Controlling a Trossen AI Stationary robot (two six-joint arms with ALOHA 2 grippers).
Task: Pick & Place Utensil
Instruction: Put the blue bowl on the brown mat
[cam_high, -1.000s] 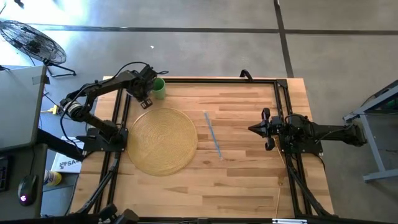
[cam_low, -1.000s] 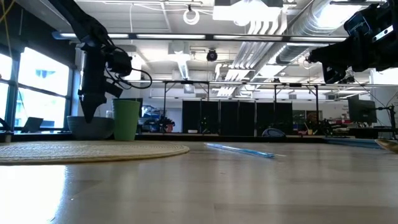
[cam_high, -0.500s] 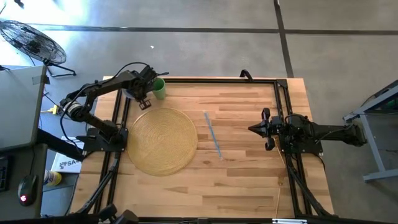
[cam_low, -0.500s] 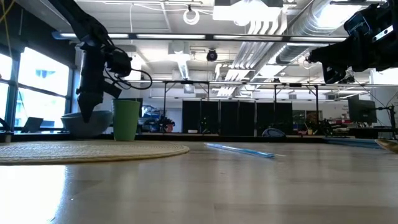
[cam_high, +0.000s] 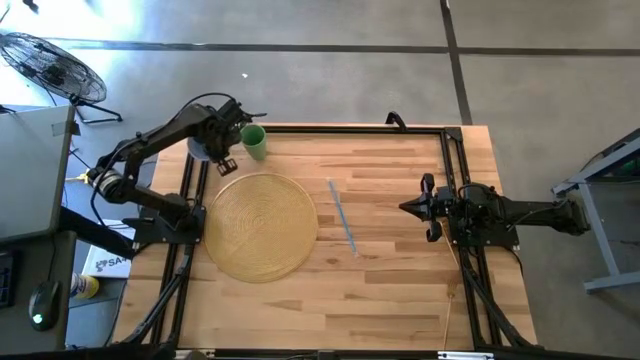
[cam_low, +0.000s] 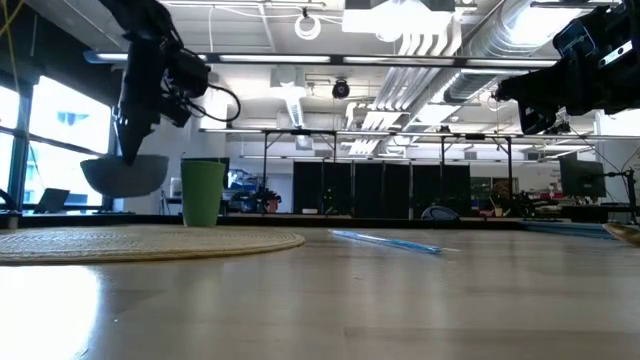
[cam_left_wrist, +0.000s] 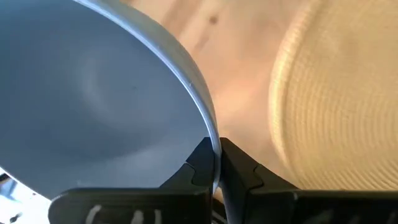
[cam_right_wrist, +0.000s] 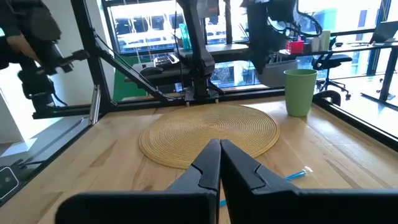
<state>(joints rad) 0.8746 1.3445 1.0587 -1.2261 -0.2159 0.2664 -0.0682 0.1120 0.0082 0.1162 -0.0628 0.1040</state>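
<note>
Mat (cam_high: 262, 226) is our landmark: a round woven one lying on the wooden table (cam_high: 400, 290). Beyond its far edge, toward the table's back left corner, we see the left gripper (cam_low: 127, 158) clamped on the rim of a grey bowl (cam_low: 125, 176). In the low view the bowl hangs in the air, clear of the table. In the left wrist view the two fingers (cam_left_wrist: 200, 163) pinch the thin rim between them. A green cup (cam_high: 254, 141) stands upright just beside the bowl, also past the mat's far edge and not on it.

The utensil (cam_high: 342, 216), a thin blue stick, lies flat on the bare wood just to the right of the mat, apart from its edge. The right gripper (cam_high: 405, 207) waits farther right of the utensil, above the table, its fingers pressed together and holding nothing.
</note>
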